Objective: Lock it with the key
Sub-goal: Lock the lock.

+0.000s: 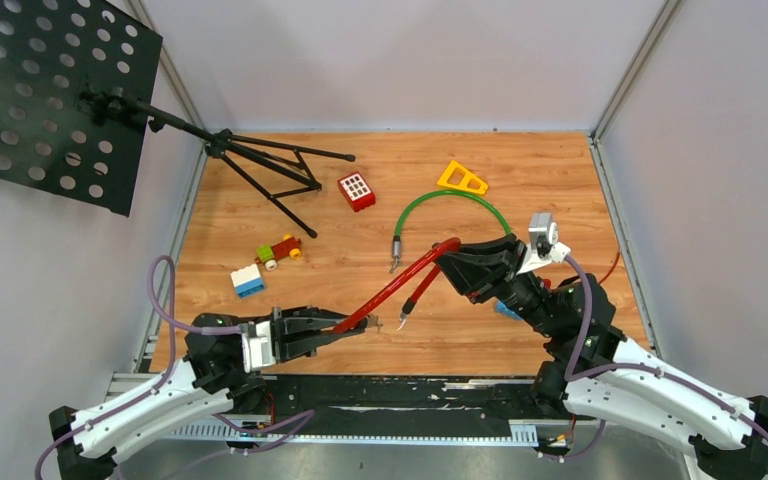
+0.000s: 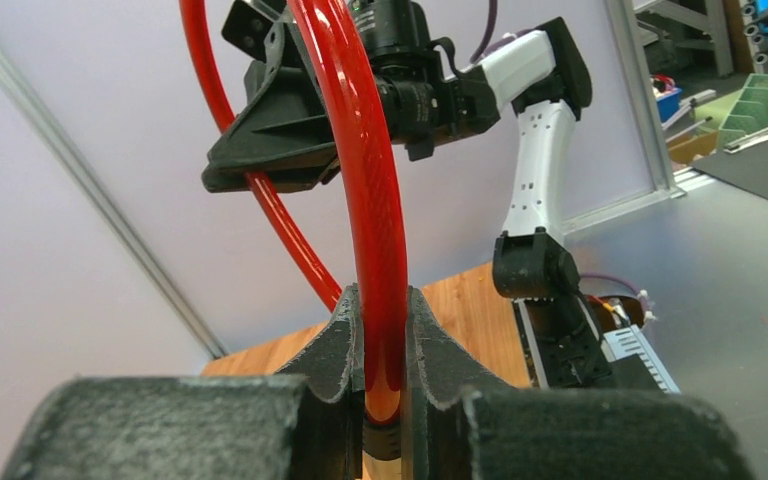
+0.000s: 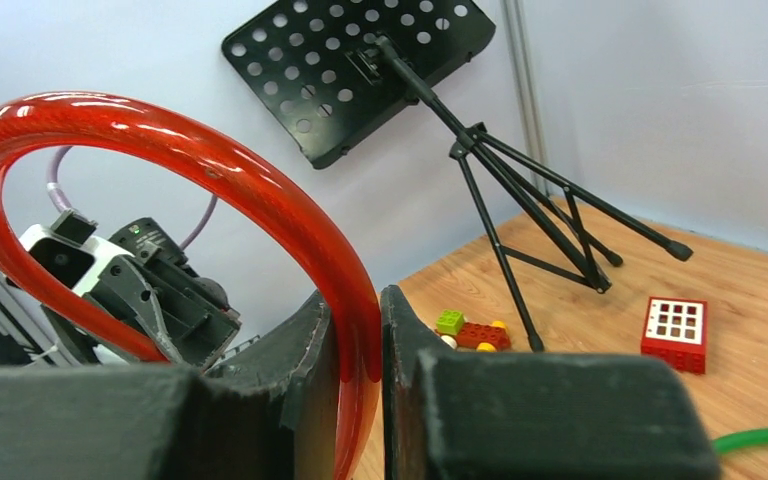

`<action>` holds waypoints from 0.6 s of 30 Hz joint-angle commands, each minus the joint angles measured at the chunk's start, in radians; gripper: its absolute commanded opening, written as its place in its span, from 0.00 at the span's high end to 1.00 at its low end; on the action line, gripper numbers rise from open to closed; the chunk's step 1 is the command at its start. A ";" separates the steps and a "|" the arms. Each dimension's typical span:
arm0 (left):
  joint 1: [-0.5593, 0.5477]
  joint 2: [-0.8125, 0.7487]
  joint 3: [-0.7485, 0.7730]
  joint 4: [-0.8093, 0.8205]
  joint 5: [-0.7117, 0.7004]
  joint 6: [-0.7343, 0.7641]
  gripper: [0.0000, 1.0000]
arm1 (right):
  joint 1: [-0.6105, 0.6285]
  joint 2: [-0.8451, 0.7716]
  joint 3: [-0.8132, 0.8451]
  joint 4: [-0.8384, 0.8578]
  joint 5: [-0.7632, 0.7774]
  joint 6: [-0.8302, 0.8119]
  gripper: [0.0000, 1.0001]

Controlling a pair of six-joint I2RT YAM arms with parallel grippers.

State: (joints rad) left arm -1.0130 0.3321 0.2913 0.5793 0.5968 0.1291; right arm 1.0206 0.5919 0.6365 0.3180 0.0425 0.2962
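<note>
The red cable lock (image 1: 400, 282) was held up off the wooden table (image 1: 560, 180), strung between both arms. The left gripper (image 1: 345, 327) was clamped on one end of the cable, its jaws pressed tight against the red sheath on either side, and the cable rose out from between them. The right gripper (image 1: 447, 255) pinched the cable below the top of its bend, on the other strand, jaws closed on it. From there that strand dropped back toward the left gripper, its tip hanging near it. A green cable (image 1: 450, 200) lay well apart, farther back
</note>
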 commanded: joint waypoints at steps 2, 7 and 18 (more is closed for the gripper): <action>-0.007 0.017 0.062 0.063 0.164 0.010 1.00 | -0.002 -0.004 -0.030 0.264 0.037 0.118 1.00; -0.006 0.036 0.062 0.081 0.178 -0.003 1.00 | -0.002 0.042 -0.065 0.351 0.151 0.233 1.00; -0.007 0.045 0.055 0.089 0.189 -0.019 1.00 | -0.001 0.135 -0.081 0.494 0.216 0.376 1.00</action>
State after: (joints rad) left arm -1.0119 0.3866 0.3153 0.5869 0.6758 0.1131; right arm 1.0264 0.7258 0.5232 0.6357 0.1589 0.5564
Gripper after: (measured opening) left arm 0.142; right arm 0.164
